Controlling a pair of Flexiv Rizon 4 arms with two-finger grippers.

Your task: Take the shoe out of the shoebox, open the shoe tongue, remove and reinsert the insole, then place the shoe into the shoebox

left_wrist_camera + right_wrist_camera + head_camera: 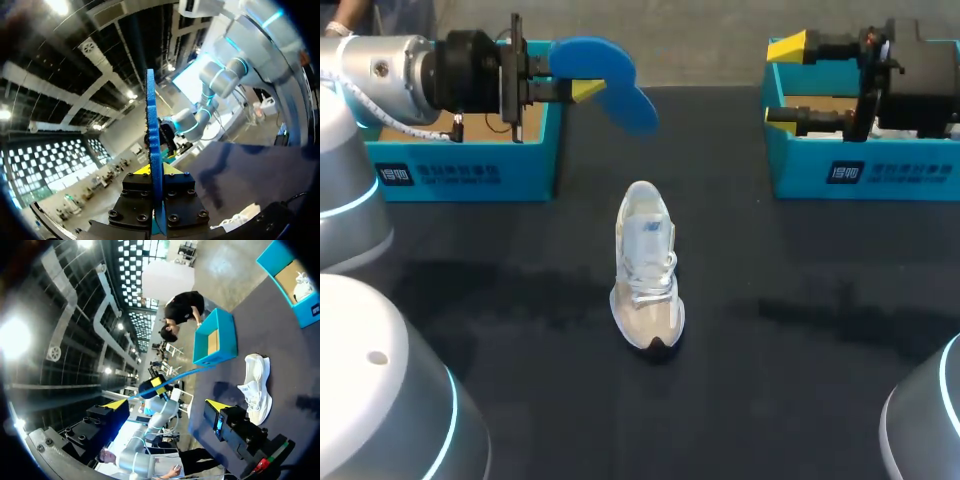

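Observation:
A white and beige shoe (647, 265) stands upright on the dark table's middle, alone; the right wrist view shows the shoe (257, 385) ahead of that gripper. My left gripper (575, 90) hovers high at the back left, shut on a blue insole (605, 80) that sticks out to the right. In the left wrist view the insole (151, 150) stands edge-on, pinched between the fingers of the left gripper (156, 172). My right gripper (788, 82) hangs over the right teal shoebox (860, 170), open and holding nothing; its spread tips point toward the left gripper.
A second teal shoebox (470, 170) stands at the back left under my left arm, seen also as a teal box (215, 337) beyond the shoe. Another teal box (295, 285) holds white paper. Bare dark table surrounds the shoe.

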